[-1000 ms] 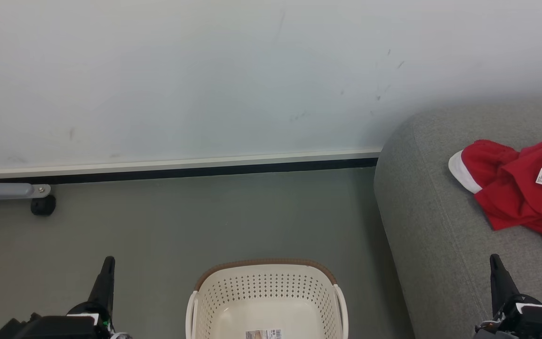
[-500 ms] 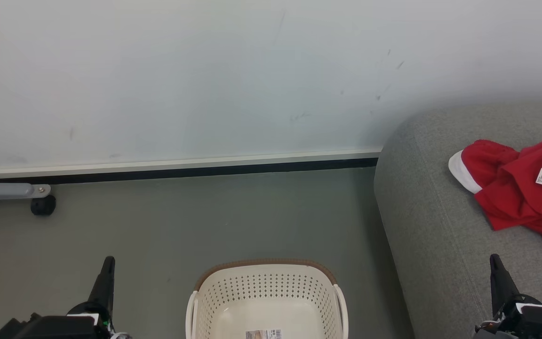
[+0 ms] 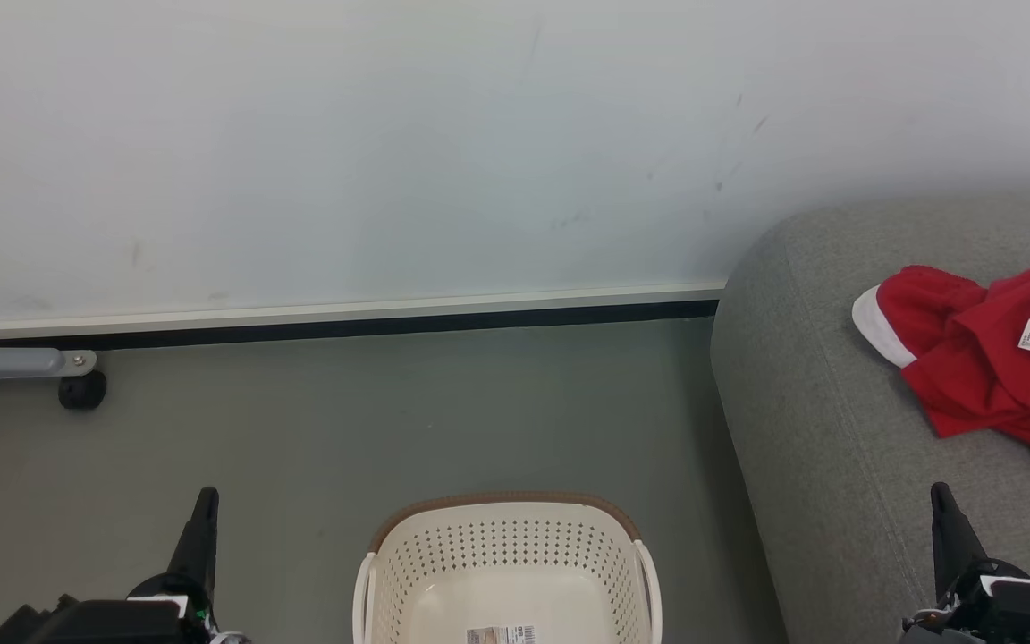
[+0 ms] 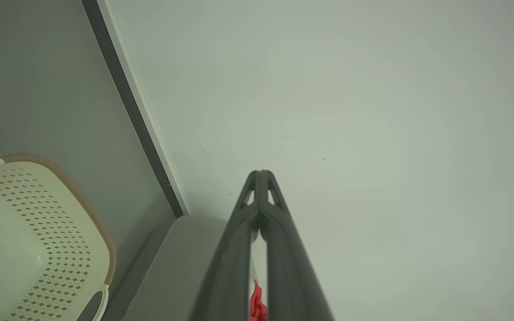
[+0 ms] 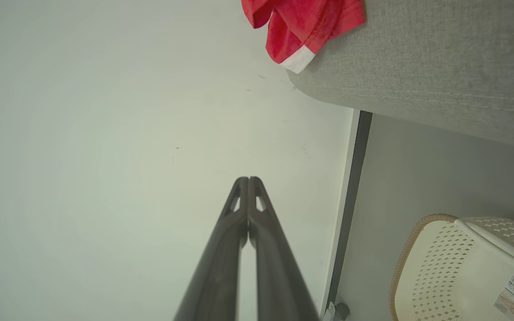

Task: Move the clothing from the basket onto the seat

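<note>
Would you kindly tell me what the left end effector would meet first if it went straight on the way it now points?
Most likely the plain pale wall: in the left wrist view the shut left end effector aims squarely at it, with nothing visibly between, though the depth is hard to judge.

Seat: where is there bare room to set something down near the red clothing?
Bare cushion lies between the seat's rounded left edge and the clothing, and in front of the clothing toward the right gripper. The far right, under the clothing, is crowded.
</note>
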{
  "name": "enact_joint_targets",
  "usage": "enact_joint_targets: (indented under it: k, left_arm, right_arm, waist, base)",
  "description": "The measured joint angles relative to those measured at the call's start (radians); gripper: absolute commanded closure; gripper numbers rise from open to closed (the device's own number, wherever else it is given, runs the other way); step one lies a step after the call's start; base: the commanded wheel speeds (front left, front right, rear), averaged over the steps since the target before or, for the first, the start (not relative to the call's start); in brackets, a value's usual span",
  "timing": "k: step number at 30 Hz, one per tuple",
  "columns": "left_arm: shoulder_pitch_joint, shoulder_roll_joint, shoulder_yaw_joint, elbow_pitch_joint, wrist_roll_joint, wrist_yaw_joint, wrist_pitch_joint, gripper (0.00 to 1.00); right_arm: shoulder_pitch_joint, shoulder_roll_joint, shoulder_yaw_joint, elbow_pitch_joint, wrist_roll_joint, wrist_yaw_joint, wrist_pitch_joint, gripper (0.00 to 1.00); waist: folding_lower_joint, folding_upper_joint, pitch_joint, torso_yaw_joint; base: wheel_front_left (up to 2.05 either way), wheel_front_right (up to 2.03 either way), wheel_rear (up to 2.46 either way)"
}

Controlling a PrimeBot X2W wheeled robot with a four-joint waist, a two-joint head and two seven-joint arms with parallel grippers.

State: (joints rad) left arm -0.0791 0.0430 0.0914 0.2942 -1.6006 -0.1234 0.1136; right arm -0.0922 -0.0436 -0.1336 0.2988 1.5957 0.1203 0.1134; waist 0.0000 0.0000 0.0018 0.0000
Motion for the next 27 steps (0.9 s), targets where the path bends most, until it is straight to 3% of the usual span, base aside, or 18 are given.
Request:
enact_joint_targets:
  k: [27]
  left_arm:
    - [0.0,0.0,0.0,0.0,0.0,0.0,0.0,1.0]
  right_arm:
    - [0.0,0.0,0.0,0.0,0.0,0.0,0.0,1.0]
  waist:
    - [0.0,0.0,0.0,0.0]
  base:
    - [0.0,0.0,0.0]
